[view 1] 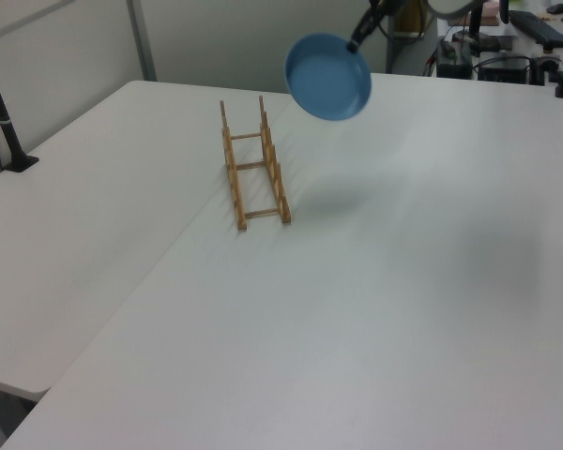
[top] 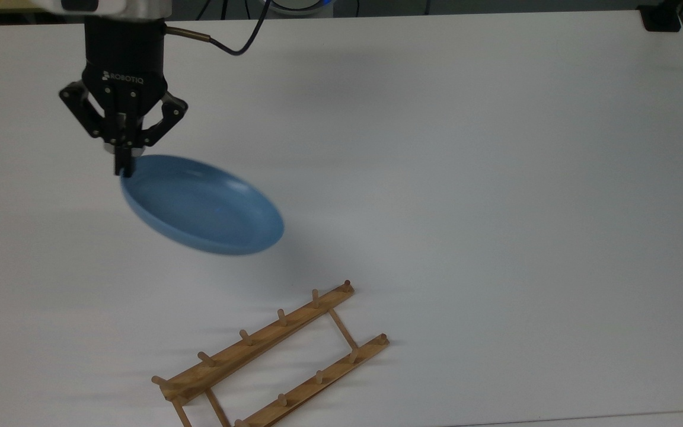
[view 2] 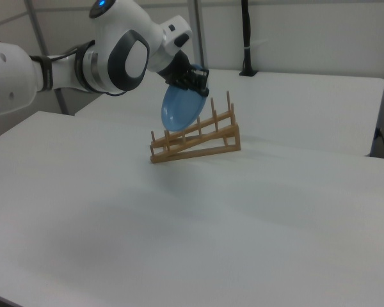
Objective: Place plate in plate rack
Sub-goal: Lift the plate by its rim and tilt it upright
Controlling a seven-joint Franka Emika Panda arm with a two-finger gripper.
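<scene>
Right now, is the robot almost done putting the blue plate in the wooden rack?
About halfway. Done: the gripper has the plate by its rim, lifted off the table and tilted. In hand: carrying it. Left: lowering it between the pegs of the plate rack, which holds nothing yet.

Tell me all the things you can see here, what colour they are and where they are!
plate: one, blue, held up in the air by its rim and tilted, above the table and apart from the rack.
plate rack: one, light-brown wood, standing on the table near the top view's bottom edge, nothing in it.
table: one, white, under everything.
second table: one, white, pushed up against the first on the left view's left.
black post: one, standing on the second table at the left view's left edge.
robot arm: one, white and black, reaching in from the right view's left.
gripper: one, black, shut on the plate's rim.
</scene>
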